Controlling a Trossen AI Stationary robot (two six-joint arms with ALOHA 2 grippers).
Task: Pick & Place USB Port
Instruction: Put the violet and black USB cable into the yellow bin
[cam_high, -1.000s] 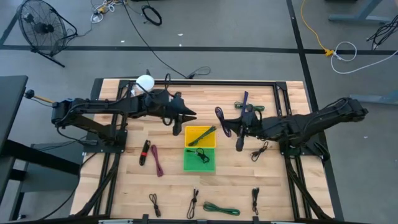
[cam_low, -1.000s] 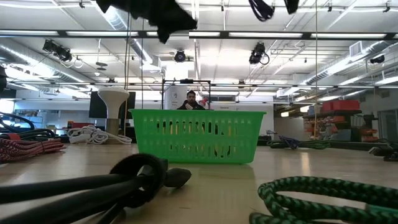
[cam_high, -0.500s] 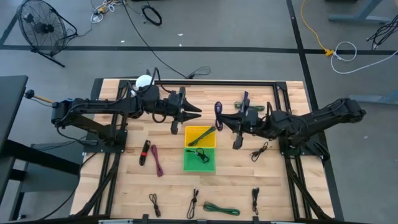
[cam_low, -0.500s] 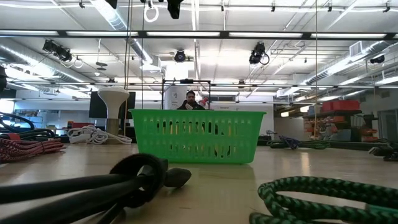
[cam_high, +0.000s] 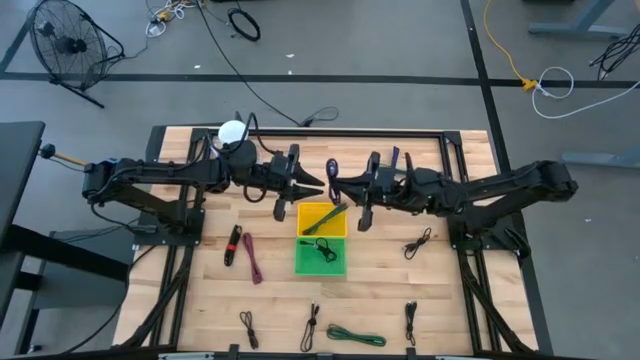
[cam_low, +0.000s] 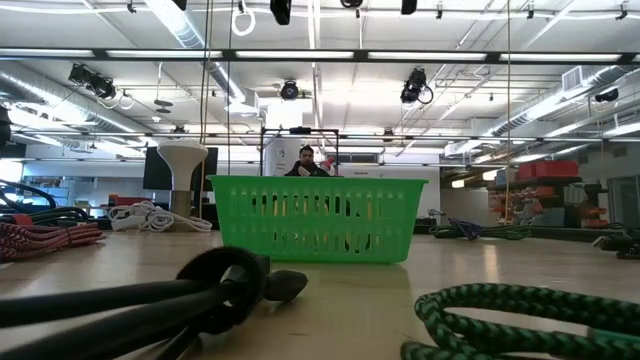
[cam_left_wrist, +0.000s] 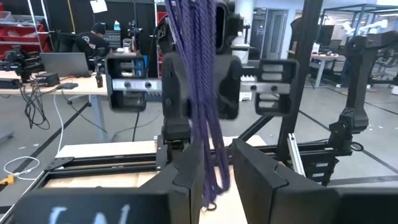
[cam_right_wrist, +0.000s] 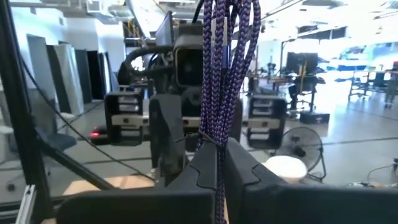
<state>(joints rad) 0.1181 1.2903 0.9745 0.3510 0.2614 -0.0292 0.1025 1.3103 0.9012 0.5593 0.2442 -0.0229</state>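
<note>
Purple braided cable (cam_high: 332, 172) hangs in a loop from my right claw (cam_high: 334, 181), which is pinched tight on it up in the air, just behind the yellow bin (cam_high: 322, 219) and well above the counter (cam_high: 420, 290). In the right wrist view the strands run straight down between the pressed-together fingers (cam_right_wrist: 205, 168). My left claw (cam_high: 312, 182) faces it from the other side, nearly nose to nose, with its fingers part-way spread; in the left wrist view the cable (cam_left_wrist: 202, 87) dangles just ahead of the gap between them, and I cannot tell whether they touch it yet. I read this as the middle of a hand-over, or a carry toward the bins.

As for progress, the yellow bin and the green bin (cam_high: 321, 256) each hold a cable already, so some sorting is done. Several cables lie loose on the counter: a red and black pair (cam_high: 243, 250) on the left, one (cam_high: 419, 243) on the right, and a row along the near edge including a green one (cam_high: 356, 336).

Against a second ago, the right arm has swung leftward, bringing the cable from out over the right half to the centre. The left claw has risen slightly and levelled to meet it
</note>
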